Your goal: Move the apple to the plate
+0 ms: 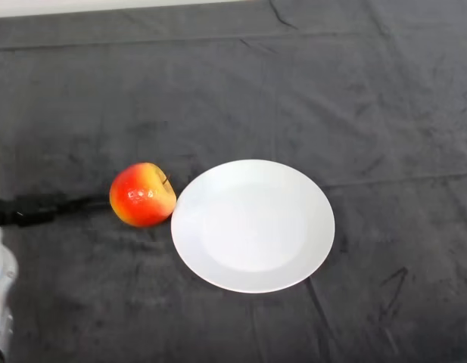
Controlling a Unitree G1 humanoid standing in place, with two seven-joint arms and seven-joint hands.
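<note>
The apple (142, 194) lies on the dark cloth (294, 91), just left of the white plate (253, 225) and right at its rim, its stem tilted to the right. The plate holds nothing. A silver-grey arm (0, 295) shows at the near left edge; the hand's black fingers reach right toward the apple.
</note>
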